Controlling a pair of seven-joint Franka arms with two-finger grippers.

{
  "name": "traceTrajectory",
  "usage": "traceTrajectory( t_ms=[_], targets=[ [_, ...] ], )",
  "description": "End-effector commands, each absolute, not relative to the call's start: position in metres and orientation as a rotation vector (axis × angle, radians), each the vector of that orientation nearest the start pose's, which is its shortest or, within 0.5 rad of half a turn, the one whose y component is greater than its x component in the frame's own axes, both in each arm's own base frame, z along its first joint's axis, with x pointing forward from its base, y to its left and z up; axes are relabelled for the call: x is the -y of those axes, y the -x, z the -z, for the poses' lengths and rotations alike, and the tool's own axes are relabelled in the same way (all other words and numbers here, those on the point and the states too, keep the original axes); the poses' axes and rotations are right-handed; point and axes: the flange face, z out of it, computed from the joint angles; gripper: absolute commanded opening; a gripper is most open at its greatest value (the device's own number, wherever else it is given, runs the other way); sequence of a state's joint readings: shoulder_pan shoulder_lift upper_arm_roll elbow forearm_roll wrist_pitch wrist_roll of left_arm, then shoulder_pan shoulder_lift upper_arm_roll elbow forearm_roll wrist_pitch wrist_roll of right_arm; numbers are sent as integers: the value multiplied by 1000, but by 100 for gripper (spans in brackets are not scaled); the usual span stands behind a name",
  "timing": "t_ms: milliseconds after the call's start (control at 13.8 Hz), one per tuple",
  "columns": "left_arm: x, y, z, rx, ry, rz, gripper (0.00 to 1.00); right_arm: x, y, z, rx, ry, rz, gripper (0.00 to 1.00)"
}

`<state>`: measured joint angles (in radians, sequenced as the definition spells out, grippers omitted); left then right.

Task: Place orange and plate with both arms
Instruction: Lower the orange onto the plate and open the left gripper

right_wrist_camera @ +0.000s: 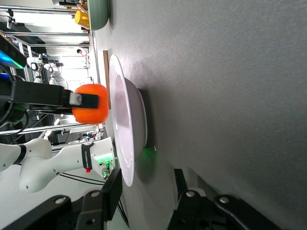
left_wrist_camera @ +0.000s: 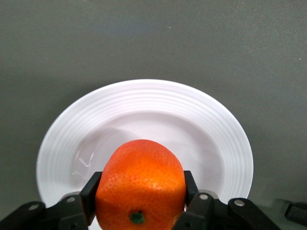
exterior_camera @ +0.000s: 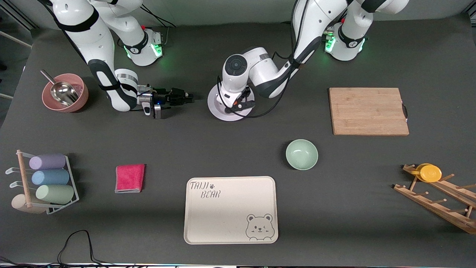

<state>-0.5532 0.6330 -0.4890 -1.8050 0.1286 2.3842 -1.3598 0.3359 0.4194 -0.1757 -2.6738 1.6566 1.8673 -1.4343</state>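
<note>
Orange (left_wrist_camera: 140, 184), bright and dimpled, sits pinched in left jaws above glossy white plate (left_wrist_camera: 144, 103); right jaws spread.

The front view looks down from high across the counter (exterior_camera: 260, 156), facing both arm bases at twelve o'clock and taking in the whole surface. The left wrist view sits close above the white plate (left_wrist_camera: 144, 120), looking steeply down past the orange (left_wrist_camera: 140, 184). The right wrist view lies low along the counter, seeing the plate edge-on from near. All three share the plate; both wrist views share the orange.
</note>
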Motion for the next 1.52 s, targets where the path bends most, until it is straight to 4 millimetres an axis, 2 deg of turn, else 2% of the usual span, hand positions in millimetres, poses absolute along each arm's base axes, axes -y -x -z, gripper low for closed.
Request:
traceTrajectory(
  t_ms=[0,145,217,290,652,797,1014,1087,1232,1449],
  targets=[
    [559,-351,-223,544,3187,-218,0,-115,-304,-92,-5,1927,-68,51],
    [558,-350,-222,542,3181,-222,0,-115,-304,-92,-5,1927,-68,51],
    [558,-350,-222,542,3181,-222,42,-115,-303,-91,-6,1927,-69,51],
    [559,-349,-222,545,3181,-222,98,-115,-303,-91,-6,1927,-69,51],
    [556,-352,-223,569,3163,-224,100,-115,-303,-91,-4,1927,-68,51],
    [547,-363,-238,567,3132,-209,100,-115,-304,-91,-7,1926,-67,51],
    [511,-415,-302,556,3109,-143,100,-117,-307,-91,-3,1927,-63,51],
    [491,-434,-322,536,3109,-126,100,-117,-308,-91,-9,1926,-58,51],
    [449,-468,-363,494,3109,-97,100,-122,-311,-90,-28,1922,-40,51],
    [366,-527,-430,362,3119,-143,100,-150,-316,-90,-45,1901,-17,51]
  ],
)
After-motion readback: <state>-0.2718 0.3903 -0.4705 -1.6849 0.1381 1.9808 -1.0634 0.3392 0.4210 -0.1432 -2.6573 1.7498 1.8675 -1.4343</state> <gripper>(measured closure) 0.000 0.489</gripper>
